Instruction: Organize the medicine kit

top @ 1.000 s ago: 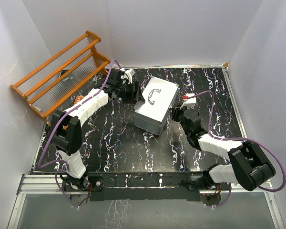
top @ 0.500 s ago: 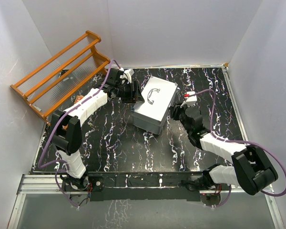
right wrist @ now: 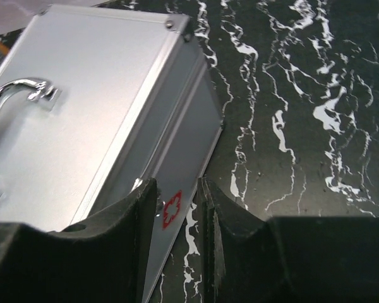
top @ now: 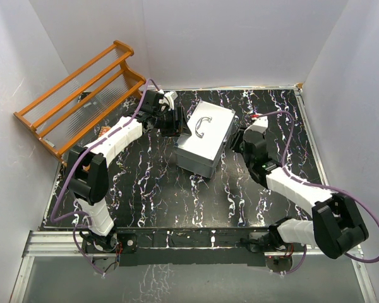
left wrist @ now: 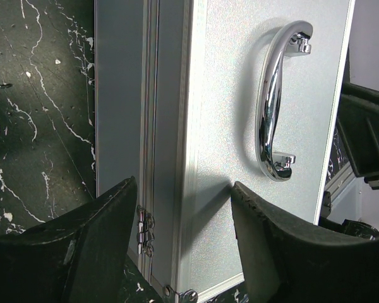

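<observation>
The medicine kit (top: pixel 205 139) is a light-grey metal case with its lid down and a curved chrome handle (top: pixel 203 126), standing mid-table. My left gripper (top: pixel 177 124) is open at the kit's far-left side. In the left wrist view it (left wrist: pixel 183 211) straddles the lid's hinged edge of the kit (left wrist: pixel 227 113), with the handle (left wrist: pixel 275 107) beyond. My right gripper (top: pixel 238 141) is at the kit's right side. In the right wrist view it (right wrist: pixel 177 199) is narrowly open over the kit wall (right wrist: pixel 183 132) and its red cross mark (right wrist: pixel 171 209), holding nothing.
An orange-brown wooden slatted rack (top: pixel 76 95) leans at the back left, with a small object (top: pixel 104 131) under its lower end. White walls close in on three sides. The black marbled tabletop (top: pixel 177 196) runs to the metal rail at the near edge.
My right gripper has moved up and away along the kit's right side and turned toward its wall. The left gripper and the kit have stayed put.
</observation>
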Controlling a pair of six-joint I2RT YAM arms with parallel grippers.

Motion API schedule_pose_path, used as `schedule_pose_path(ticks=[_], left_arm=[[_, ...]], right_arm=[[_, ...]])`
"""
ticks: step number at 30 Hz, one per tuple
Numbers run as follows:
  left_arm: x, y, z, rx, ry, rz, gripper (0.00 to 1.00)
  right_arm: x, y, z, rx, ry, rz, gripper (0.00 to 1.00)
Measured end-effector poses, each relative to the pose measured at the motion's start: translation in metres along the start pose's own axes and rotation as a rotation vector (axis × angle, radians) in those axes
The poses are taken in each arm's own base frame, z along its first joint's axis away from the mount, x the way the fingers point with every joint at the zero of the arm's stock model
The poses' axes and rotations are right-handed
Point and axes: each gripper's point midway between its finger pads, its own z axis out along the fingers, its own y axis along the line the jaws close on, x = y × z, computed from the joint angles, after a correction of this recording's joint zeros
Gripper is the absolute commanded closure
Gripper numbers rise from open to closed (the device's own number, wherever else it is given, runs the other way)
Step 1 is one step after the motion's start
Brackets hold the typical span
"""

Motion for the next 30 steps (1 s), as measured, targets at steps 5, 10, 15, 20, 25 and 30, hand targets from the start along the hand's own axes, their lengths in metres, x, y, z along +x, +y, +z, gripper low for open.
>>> schedule_pose_path(ticks=[5,10,15,20,25,30], left_arm=[[-0.001,-0.001,0.001,0.002,0.007,-0.005,0.45],[-0.002,-0.002,0.002,0.009,0.009,-0.009,0.48],[-0.002,-0.004,0.003,0.016,0.015,-0.011,0.49],[-0.001,-0.005,0.003,0.023,0.020,-0.015,0.46],[-0.004,0.000,0.002,-0.004,0.005,-0.014,0.29],[-0.008,0.019,-0.018,-0.143,-0.062,0.020,0.01]], right_arm=[[0.008,-0.010,0.011,0.119,0.119,0.044,0.89],[0.039,-0.012,0.027,0.173,0.275,0.058,0.94],[0.063,-0.007,0.028,0.164,0.389,0.074,0.95],[0.068,0.002,0.026,0.112,0.431,0.123,0.91],[0.059,-0.010,0.027,0.159,0.404,0.180,0.78],[0.025,-0.034,0.000,0.279,0.320,0.173,0.54]])
